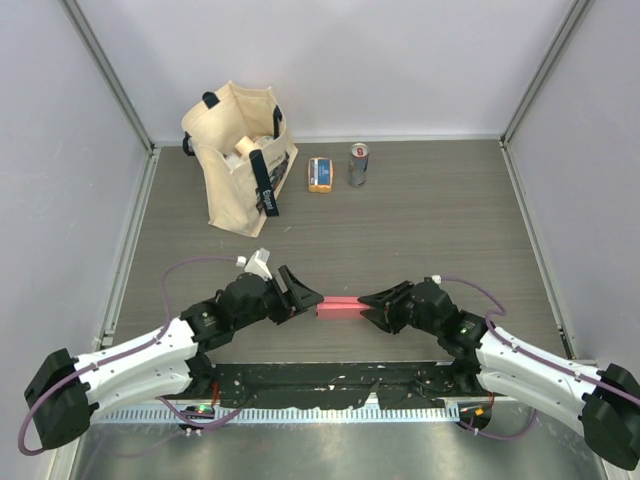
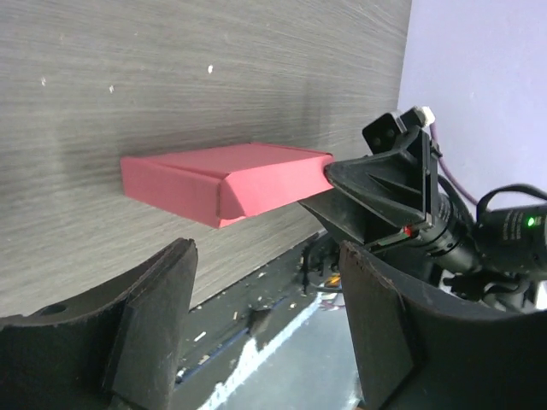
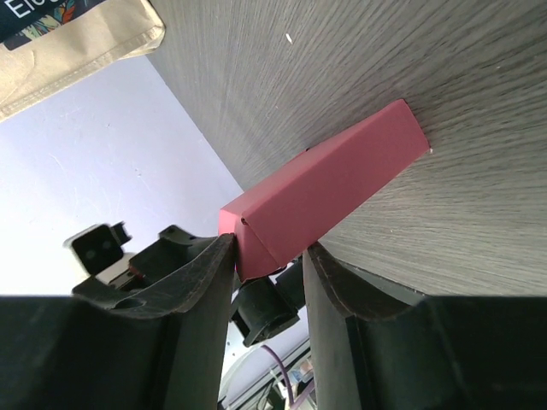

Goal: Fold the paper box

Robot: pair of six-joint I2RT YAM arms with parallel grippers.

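paper box (image 1: 340, 306): a pinkish-red low block was seen lying crosswise near the front edge of the table (image 1: 430, 220), stretched between the two grippers. Whether it rested fully on the wood or was raised slightly could not be told.
box shape: the long walls were already squared up. The end facing the left wrist camera was closed by a slanted flap with a visible crease.
right gripper (image 3: 267, 260): it was closed on the box's right end, the card pinched between both fingers (image 3: 205, 273).
left gripper (image 2: 265, 256): its jaws were spread wide, nothing was held, and the box's left end lay just beyond the fingertips, untouched.
handling: the box was judged very light, hollow and thin-walled. It looked stiff along its creases and edges but easily dented on its flat faces, and smooth enough to slip from a loose pinch.
where to grip: the ends and folded edges were judged the safest holds, and a hard squeeze across the broad faces was to be avoided. A light press on the flap against the right-hand hold was thought sufficient.
risk: the box could be pivoted or crushed if it were pushed off-centre.
background: a beige tote bag (image 1: 240, 150), an orange-and-blue packet (image 1: 320, 174) and a can (image 1: 358, 165) stood well apart at the back.
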